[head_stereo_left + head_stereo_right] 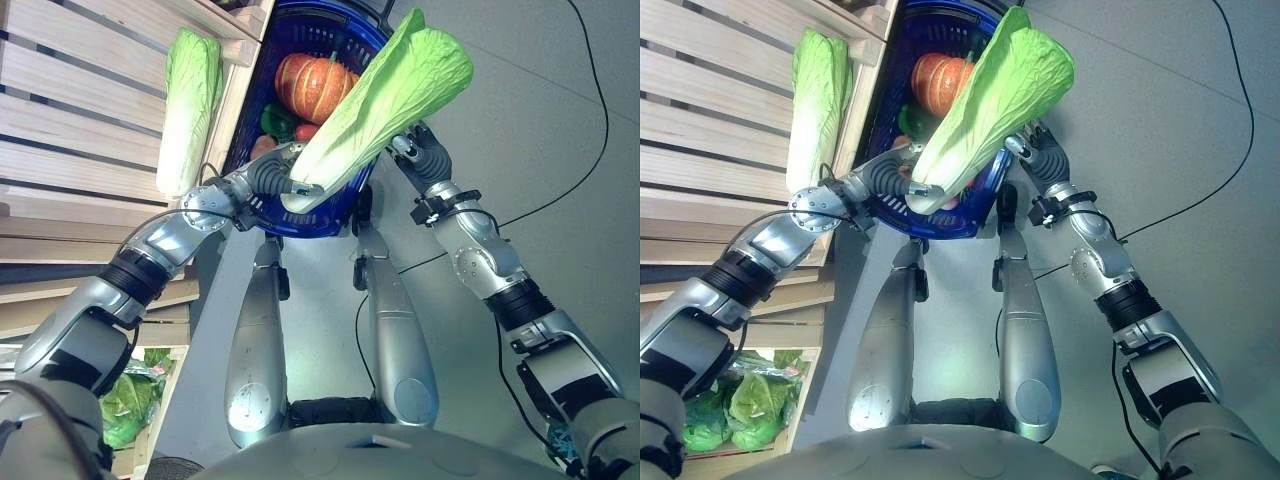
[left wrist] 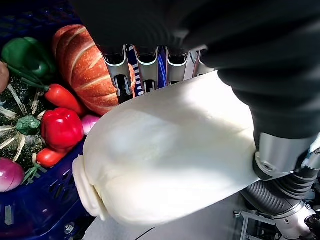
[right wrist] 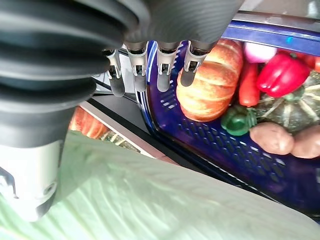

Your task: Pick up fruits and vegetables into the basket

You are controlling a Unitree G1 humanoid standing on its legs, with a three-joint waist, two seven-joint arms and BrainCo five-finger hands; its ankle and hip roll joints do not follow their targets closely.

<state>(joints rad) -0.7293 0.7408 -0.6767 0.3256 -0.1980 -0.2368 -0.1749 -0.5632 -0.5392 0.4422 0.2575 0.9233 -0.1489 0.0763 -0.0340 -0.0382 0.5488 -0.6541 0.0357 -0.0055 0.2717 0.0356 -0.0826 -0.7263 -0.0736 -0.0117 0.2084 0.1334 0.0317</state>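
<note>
I hold a long napa cabbage (image 1: 385, 95) slantwise over the near rim of the blue basket (image 1: 252, 105). My left hand (image 1: 268, 178) is curled round its white stem end (image 2: 170, 160). My right hand (image 1: 418, 148) is open beside the leafy top (image 3: 150, 205), its fingers (image 3: 162, 70) straight and apart from the leaves. Inside the basket lie an orange pumpkin (image 1: 312, 85), a green pepper (image 1: 277, 122), a red pepper (image 2: 61, 129), a dark green squash (image 2: 17, 127), potatoes (image 3: 272, 137) and a red onion (image 2: 10, 175).
A second napa cabbage (image 1: 190, 105) lies on the wooden slatted shelf (image 1: 70, 110) to the left of the basket. Bagged leafy greens (image 1: 740, 405) sit low on the left. Grey floor (image 1: 530, 110) spreads to the right.
</note>
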